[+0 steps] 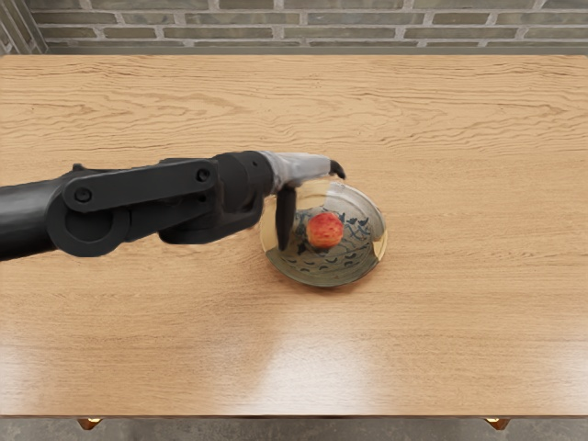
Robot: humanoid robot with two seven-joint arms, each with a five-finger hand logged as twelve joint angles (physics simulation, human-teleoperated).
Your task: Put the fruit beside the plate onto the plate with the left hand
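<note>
A wide wooden surface (459,138) runs back to a brick wall (276,23), and the dark left arm (138,207) reaches in across it from the left to about the middle. There a shiny round plate (372,253) sits, with the left hand (294,175) hovering over its upper left rim. The fingers (287,216) are loosely spread and hold nothing, one hanging down just beside the red fruit (324,230), which lies on the plate near its centre, apart from the hand as far as I can see.
</note>
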